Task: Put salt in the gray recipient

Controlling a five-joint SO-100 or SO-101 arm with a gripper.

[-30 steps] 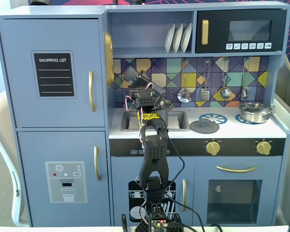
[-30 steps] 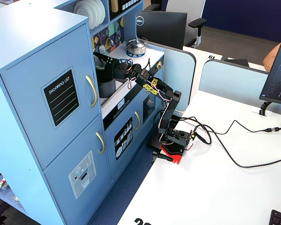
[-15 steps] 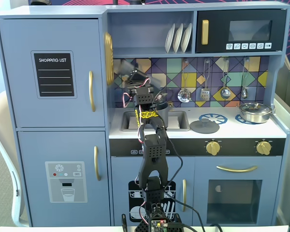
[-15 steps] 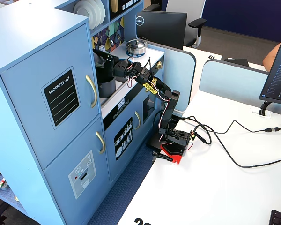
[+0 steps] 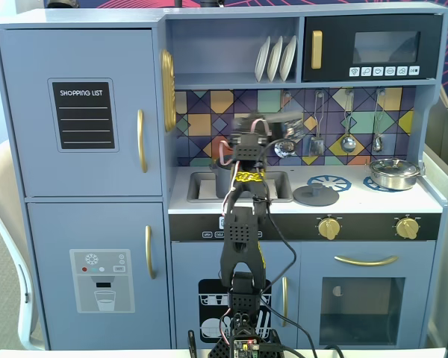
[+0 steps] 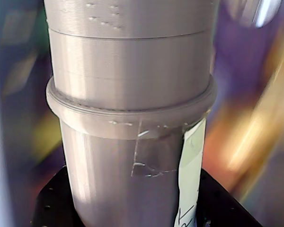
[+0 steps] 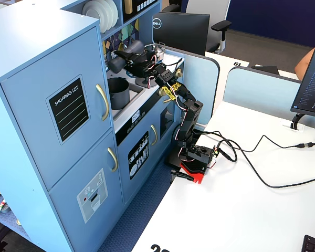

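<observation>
Gray salt shaker (image 6: 132, 118) lying near-horizontal in the clamped gripper (image 7: 127, 59), above the pot (image 7: 118, 92).

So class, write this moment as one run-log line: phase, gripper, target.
phase: carrying | gripper: shut on salt shaker, raised above counter | target: gray pot in sink, upright | pour: not visible

Pale-blue toy kitchen (image 5: 82, 224), multicoloured geometric backsplash (image 5: 209, 112), gold handles (image 5: 142, 140), grey shaker (image 6: 132, 118), dark-grey pot (image 7: 118, 92).

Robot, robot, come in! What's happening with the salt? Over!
Gripper shut on salt shaker. Shaker held sideways above gray pot in the sink. Nothing in the way.
</observation>
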